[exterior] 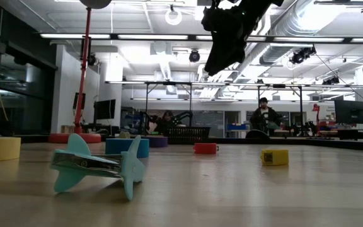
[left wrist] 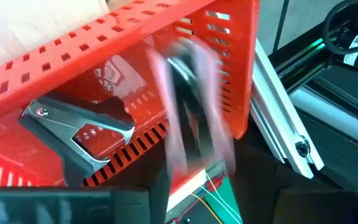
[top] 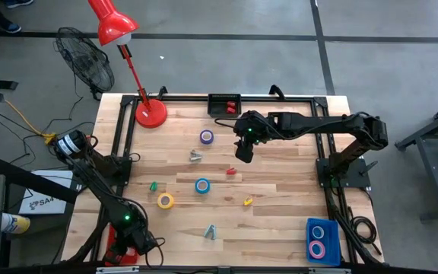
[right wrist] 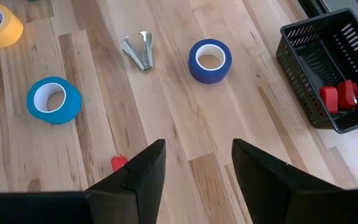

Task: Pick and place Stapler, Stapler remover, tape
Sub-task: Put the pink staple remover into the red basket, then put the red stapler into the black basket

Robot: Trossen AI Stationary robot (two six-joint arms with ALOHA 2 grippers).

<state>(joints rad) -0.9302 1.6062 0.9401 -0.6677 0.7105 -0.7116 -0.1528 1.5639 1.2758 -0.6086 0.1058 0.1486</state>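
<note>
Left pincer (top: 131, 242) sits at the near-left corner of the worktop (top: 280, 221), over a red slotted basket (left wrist: 104, 43). Left wrist view: a chrome-and-black staple remover (left wrist: 79, 130) lies in the basket, and a blurred dark-and-pink object (left wrist: 191, 106) is smeared across the frame above the basket floor. The left pincer is partly open.

Loose items on the worktop, left to right:
- green piece (top: 153, 185), left of centre
- yellow tape roll (top: 165, 200), just right of the green piece
- silver staple remover (top: 196, 155), towards the far side
- light blue tape roll (top: 202, 185), mid-worktop
- purple tape roll (top: 206, 136), far of the silver remover
- teal staple remover (top: 210, 232), near edge; lies on its side in the low view
- small red piece (top: 231, 171), just near of the right pincer
- small yellow piece (top: 248, 202), mid-worktop

Far edge: black basket (top: 223, 103) with two red items (right wrist: 340, 96) inside.

Right pincer (top: 243, 154) hangs above the worktop, right of the silver remover, fingers (right wrist: 143, 171) spread apart, grasping nothing.

Near-right corner: blue bin (top: 322, 242) with two tape rolls inside, a blue one on the far side, a pink one on the near side.
</note>
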